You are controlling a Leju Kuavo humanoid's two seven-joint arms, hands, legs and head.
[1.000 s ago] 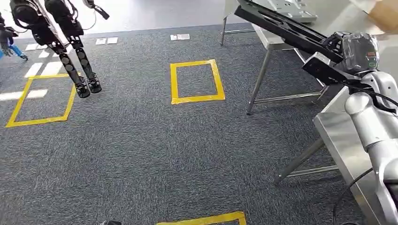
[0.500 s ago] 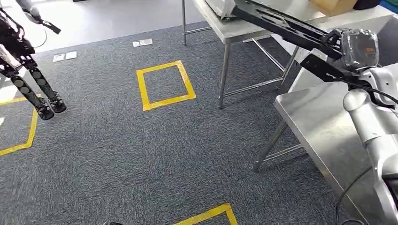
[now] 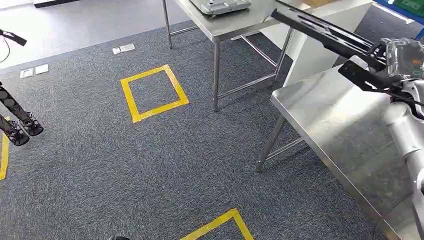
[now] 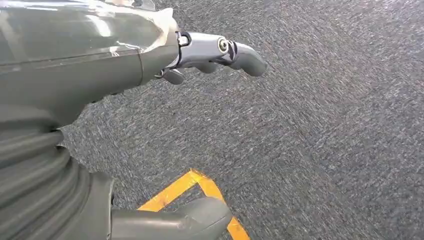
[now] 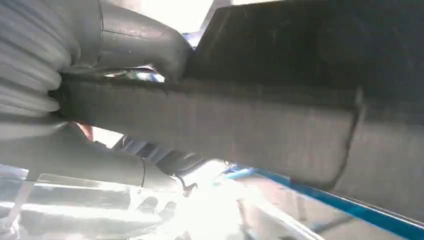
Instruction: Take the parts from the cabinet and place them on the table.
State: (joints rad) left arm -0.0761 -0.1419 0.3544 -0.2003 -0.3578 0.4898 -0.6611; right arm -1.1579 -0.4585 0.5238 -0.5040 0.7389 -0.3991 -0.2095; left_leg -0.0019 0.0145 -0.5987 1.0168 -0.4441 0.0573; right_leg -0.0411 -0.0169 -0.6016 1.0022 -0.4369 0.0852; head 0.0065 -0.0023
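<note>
My right hand (image 3: 400,57) is raised at the right and grips a long black part (image 3: 325,32) that slants up and to the left over the steel table (image 3: 325,115). The right wrist view shows the same black part (image 5: 250,125) close up, running across the palm of my right hand (image 5: 75,100), with the thick thumb (image 5: 135,40) above it. Over the grey carpet hangs my left hand (image 4: 100,75), holding nothing, its fingers (image 4: 220,50) and thumb (image 4: 190,217) apart.
A second steel table (image 3: 225,22) stands behind, bearing a grey metal part (image 3: 220,5). On the carpet lies a yellow tape square (image 3: 152,92), with more yellow tape (image 3: 215,225) near my feet. Another robot's legs (image 3: 17,125) stand at the far left.
The camera has turned to the right, so the whole scene has slid left. The near steel table fills more of the picture. My right hand still holds the black part.
</note>
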